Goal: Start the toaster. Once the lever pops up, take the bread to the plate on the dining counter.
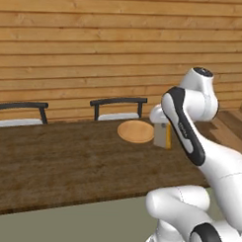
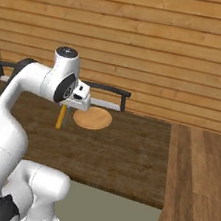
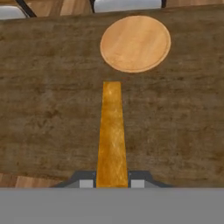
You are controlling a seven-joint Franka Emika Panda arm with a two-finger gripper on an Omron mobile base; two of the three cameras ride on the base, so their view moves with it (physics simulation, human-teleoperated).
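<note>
My gripper (image 3: 112,183) is shut on the bread (image 3: 112,135), a tan slice held on edge and seen as a narrow strip in the hand view. The slice hangs upright above the dining counter (image 3: 43,109), just short of the round wooden plate (image 3: 135,43). In the left base view the bread (image 1: 163,137) is right beside the plate (image 1: 136,131), on its right. In the right base view the bread (image 2: 60,117) hangs under the hand, left of the plate (image 2: 92,117). The plate has nothing on it. The toaster is out of view.
Two dark-backed chairs (image 1: 118,107) (image 1: 19,112) stand behind the dining counter (image 1: 52,160), against a wood-plank wall. The counter's right end (image 2: 125,155) gives way to bare wooden floor (image 2: 196,187). My arm's elbow rises to the right of the bread in the left base view.
</note>
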